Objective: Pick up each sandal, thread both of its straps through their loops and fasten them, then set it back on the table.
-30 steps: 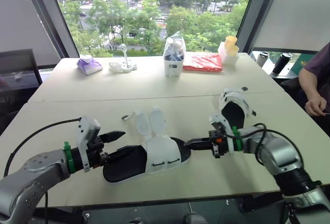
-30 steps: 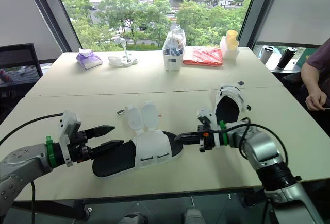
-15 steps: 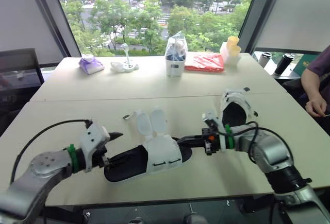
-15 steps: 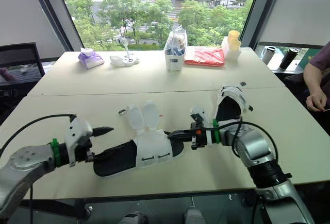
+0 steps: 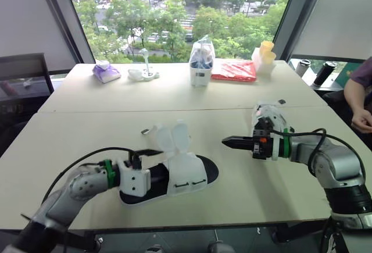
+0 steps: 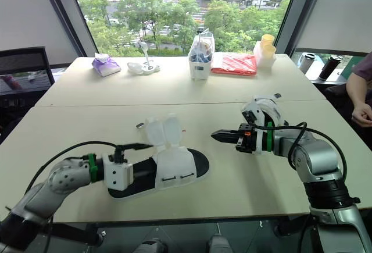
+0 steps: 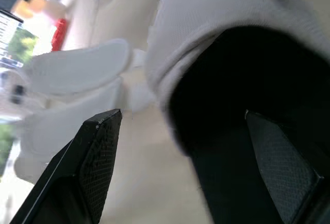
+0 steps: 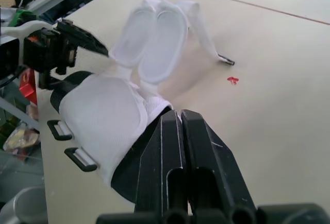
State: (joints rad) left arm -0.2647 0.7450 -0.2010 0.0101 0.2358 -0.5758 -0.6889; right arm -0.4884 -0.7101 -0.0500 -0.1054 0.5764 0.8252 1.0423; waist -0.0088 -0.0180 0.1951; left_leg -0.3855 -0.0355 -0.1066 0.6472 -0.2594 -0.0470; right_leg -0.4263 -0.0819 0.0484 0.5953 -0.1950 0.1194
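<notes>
Slippage is judged the main risk: if only the thin side wall is pinched, the sandal (image 5: 185, 174) could be tipped or dragged across the table (image 5: 87, 125). Its heel end, straps (image 5: 172, 138) unfastened, is straddled by the wide-spread left gripper (image 5: 152, 163). The right gripper (image 5: 228, 142), fingers pressed together, is held apart from the toe.

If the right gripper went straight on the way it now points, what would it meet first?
Likely the open white strap flaps of the black-soled sandal; the right gripper may pass above them, since its height is unclear.
</notes>
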